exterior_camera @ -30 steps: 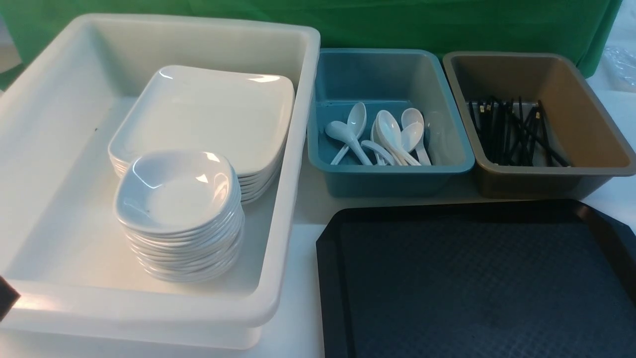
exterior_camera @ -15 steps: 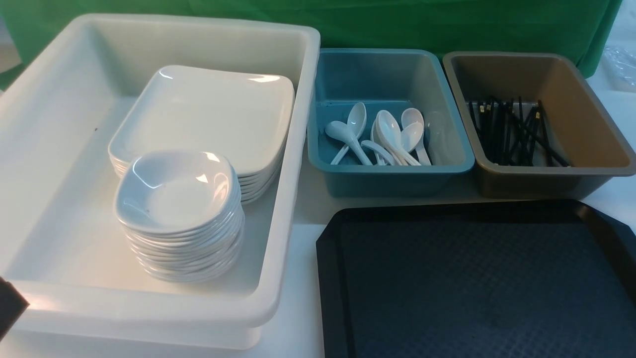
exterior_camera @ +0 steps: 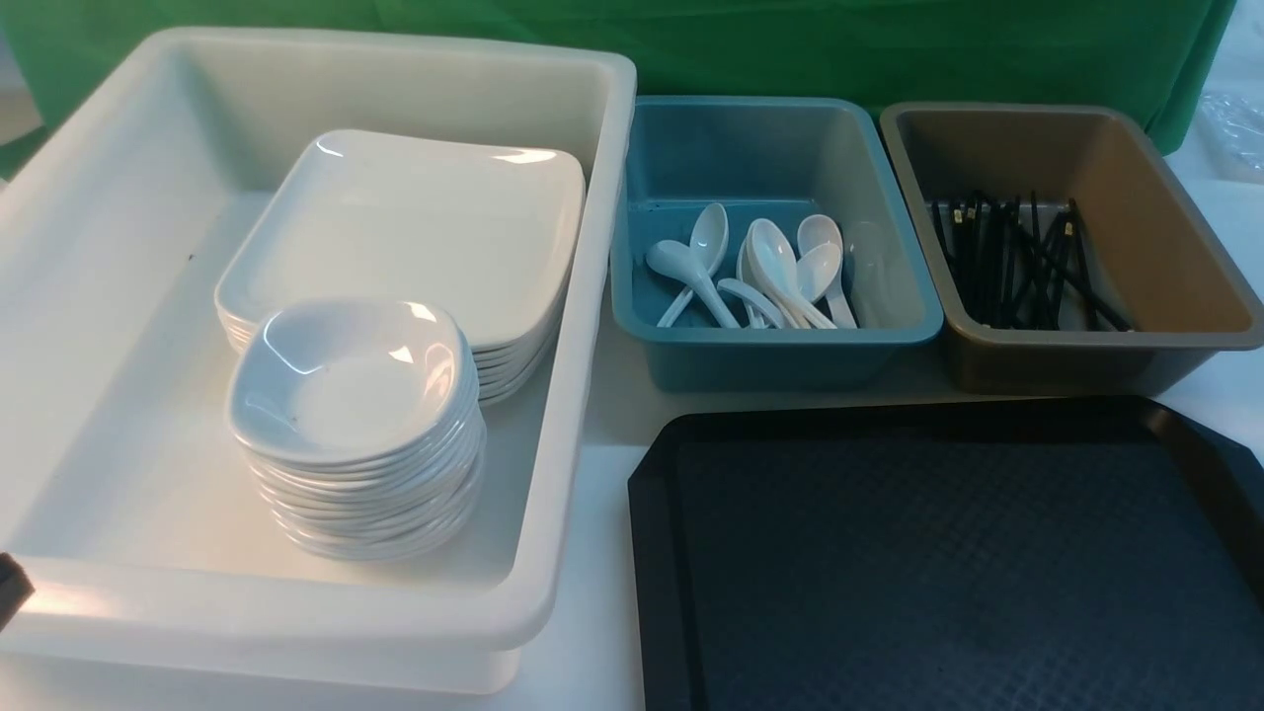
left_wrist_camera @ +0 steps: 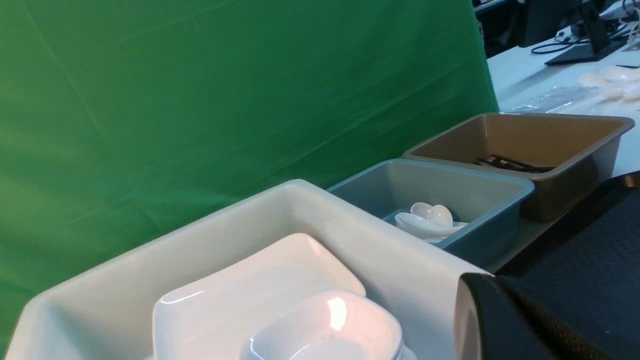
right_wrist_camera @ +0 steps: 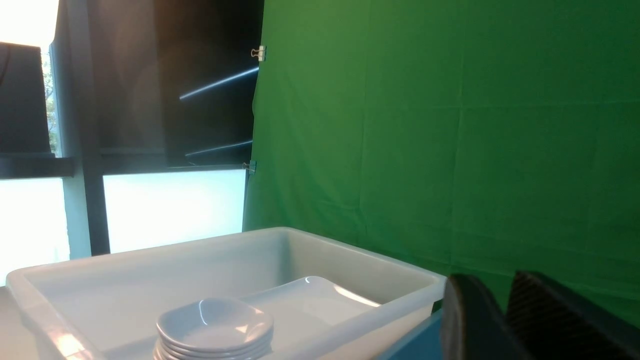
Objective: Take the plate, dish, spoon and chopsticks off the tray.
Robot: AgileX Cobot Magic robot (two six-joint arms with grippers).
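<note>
The tray [exterior_camera: 948,563] lies bare on the desk [exterior_camera: 602,415], so I judge that the clearing is at its end and nothing remains to lift off. The plate [exterior_camera: 415,222] lies on top of a stack of the same plates inside the white bin [exterior_camera: 602,296], and a pile of small dishes [exterior_camera: 351,380] stands just in front of it. The spoons [exterior_camera: 775,267] are in the blue bin [exterior_camera: 918,326] and the chopsticks [exterior_camera: 1017,262] in the brown bin [exterior_camera: 1224,336].

The left pincer [left_wrist_camera: 500,325] shows only as a dark tip; it is shut and holds nothing that I can see. Of the right pincer [right_wrist_camera: 505,320] two dark fingers [right_wrist_camera: 465,320] stand with a thin gap between them, nothing between; I cannot tell more.

The next move probably only calls for both arms to draw back.

The tray is black, with cut corners, a low rim and a fine grid surface.
</note>
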